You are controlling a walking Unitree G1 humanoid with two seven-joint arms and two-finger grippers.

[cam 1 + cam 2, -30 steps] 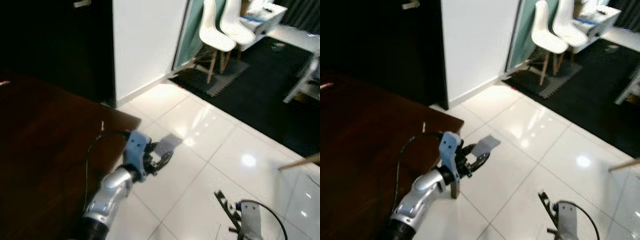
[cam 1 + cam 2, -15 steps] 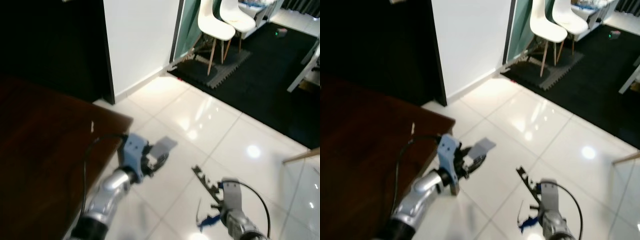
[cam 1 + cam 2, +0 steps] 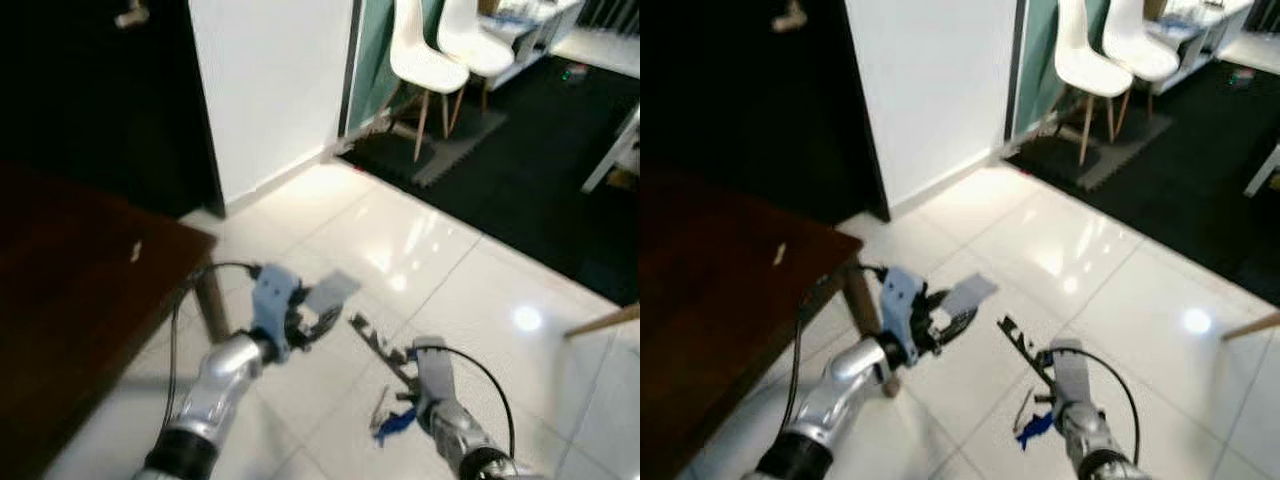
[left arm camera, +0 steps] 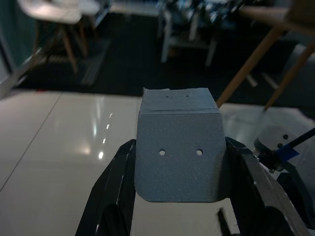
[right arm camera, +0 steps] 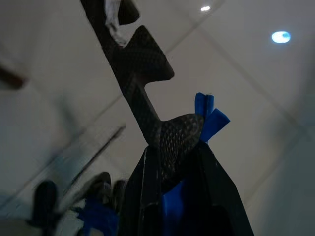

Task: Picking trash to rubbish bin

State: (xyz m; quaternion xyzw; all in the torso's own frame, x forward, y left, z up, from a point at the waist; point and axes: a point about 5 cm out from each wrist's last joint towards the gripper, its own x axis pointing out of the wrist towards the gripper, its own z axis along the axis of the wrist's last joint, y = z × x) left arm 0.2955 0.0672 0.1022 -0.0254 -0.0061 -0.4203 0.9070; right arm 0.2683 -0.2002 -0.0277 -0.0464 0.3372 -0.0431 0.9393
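My left gripper (image 3: pixel 318 318) is held out over the white tiled floor, shut on a flat grey piece (image 3: pixel 332 291). In the left wrist view the grey piece (image 4: pixel 178 152) sits between the two black fingers (image 4: pixel 110 196). My right gripper (image 3: pixel 408 372) is raised beside it, lower and to the right, shut on a black jagged strip (image 3: pixel 375 338) that sticks out toward the left gripper. A blue scrap (image 3: pixel 397 424) hangs below the right gripper. In the right wrist view the strip (image 5: pixel 142 59) and the blue scrap (image 5: pixel 210 117) are pinched together.
A dark wooden table (image 3: pixel 70 290) stands on the left, with its leg (image 3: pixel 210 310) near my left arm. Ahead are a white wall (image 3: pixel 270 80), two white chairs (image 3: pixel 425 65) and a black mat (image 3: pixel 520 150). A wooden leg (image 3: pixel 605 320) slants in at the right.
The camera has moved, so the table now sits further left. My right arm has risen and come forward with the black strip. The left gripper still holds the grey piece.
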